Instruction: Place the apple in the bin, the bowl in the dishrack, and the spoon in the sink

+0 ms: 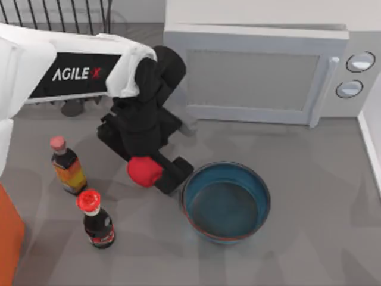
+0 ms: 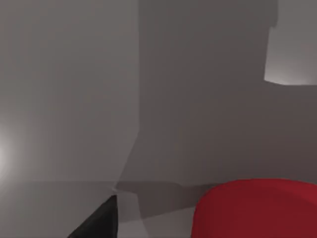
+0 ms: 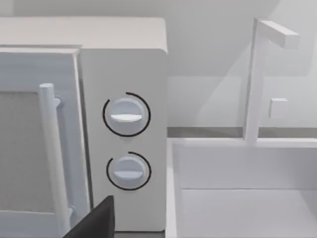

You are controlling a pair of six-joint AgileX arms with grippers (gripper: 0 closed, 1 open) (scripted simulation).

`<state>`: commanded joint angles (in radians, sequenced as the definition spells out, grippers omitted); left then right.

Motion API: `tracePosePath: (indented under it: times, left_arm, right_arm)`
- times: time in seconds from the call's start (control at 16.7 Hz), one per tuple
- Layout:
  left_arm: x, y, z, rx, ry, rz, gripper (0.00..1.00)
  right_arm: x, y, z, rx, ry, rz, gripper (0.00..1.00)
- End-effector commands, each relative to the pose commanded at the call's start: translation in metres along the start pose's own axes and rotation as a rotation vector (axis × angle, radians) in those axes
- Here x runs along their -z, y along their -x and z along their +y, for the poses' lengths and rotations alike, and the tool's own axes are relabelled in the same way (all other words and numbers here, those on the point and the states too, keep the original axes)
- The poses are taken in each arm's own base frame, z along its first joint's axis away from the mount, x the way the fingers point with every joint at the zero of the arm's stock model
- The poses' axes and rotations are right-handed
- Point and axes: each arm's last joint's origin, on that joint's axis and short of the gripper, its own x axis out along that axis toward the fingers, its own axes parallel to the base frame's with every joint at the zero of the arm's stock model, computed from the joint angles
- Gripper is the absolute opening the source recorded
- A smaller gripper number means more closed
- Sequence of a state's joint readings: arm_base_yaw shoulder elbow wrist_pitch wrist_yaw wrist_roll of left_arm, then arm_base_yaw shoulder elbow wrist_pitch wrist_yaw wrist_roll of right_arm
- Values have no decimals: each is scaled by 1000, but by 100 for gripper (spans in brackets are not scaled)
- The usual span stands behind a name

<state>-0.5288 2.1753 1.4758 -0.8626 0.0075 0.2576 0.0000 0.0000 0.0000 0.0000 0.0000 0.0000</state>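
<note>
Left gripper [image 1: 156,173] clamped on apple [image 1: 144,171], just left of the bowl [image 1: 225,201]; carry it high over both bottles [image 1: 97,220] to the bin [image 1: 9,238] at near left.

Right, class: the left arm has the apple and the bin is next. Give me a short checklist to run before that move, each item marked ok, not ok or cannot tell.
1. Apple held between the left gripper fingers: ok.
2. Apple lifted off the table: cannot tell.
3. Bin located, at the table's left edge: ok.
4. Path to the bin: not ok, the pink-capped bottle and the red-capped bottle stand between.
5. Bowl upright, apart from the gripper: ok.
</note>
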Motion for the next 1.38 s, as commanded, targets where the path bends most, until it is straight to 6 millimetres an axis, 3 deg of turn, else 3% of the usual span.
tracePosePath:
  times: [0.48, 0.96, 1.2, 1.38]
  left_arm:
    - [0, 0, 0, 0, 0, 0, 2]
    - [0, 0, 0, 0, 0, 0, 0]
    - [-3, 20, 1, -3, 1, -23, 0]
    - [-5, 51, 2, -2, 3, -12, 0]
  right_arm:
    - [0, 0, 0, 0, 0, 0, 100]
    - [0, 0, 0, 0, 0, 0, 100]
    - [0, 0, 0, 0, 0, 0, 100]
    - [0, 0, 0, 0, 0, 0, 100]
